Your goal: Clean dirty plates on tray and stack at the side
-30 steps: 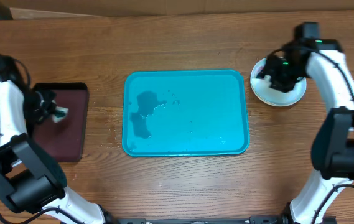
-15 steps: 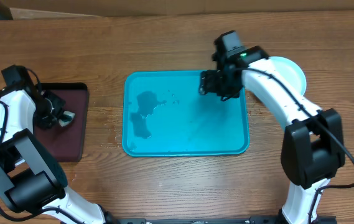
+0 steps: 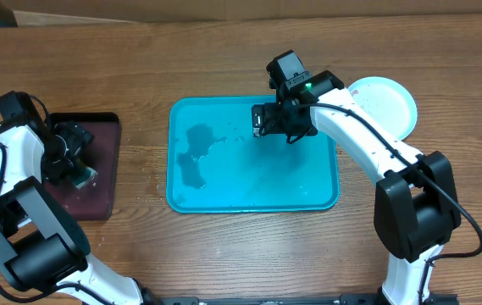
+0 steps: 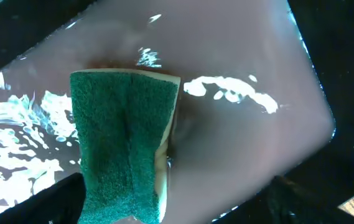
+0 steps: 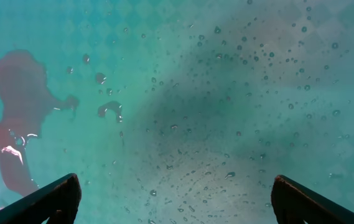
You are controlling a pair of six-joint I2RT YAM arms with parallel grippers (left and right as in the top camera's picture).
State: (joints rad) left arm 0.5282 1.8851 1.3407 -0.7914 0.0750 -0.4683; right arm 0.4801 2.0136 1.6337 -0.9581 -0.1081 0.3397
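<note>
The turquoise tray (image 3: 253, 182) lies mid-table, wet, with a dark red-brown puddle (image 3: 195, 154) on its left half. No plate is on it. A pale mint-white plate (image 3: 389, 103) rests on the table to the tray's right, partly hidden by my right arm. My right gripper (image 3: 264, 124) hangs over the tray's far middle, open and empty. In the right wrist view its gripper (image 5: 177, 202) looks down on the droplet-covered tray (image 5: 239, 93) and the puddle (image 5: 15, 124). My left gripper (image 4: 177, 208) is open above a green and yellow sponge (image 4: 124, 137).
The sponge lies on a smaller dark maroon tray (image 3: 101, 191) with a black rim at the table's left; my left gripper (image 3: 73, 157) hovers over it. A cardboard edge (image 3: 139, 15) runs along the back of the table.
My right arm swung left from the plate to above the tray, opening wider. My left gripper opened and came down toward the sponge on the maroon tray.
</note>
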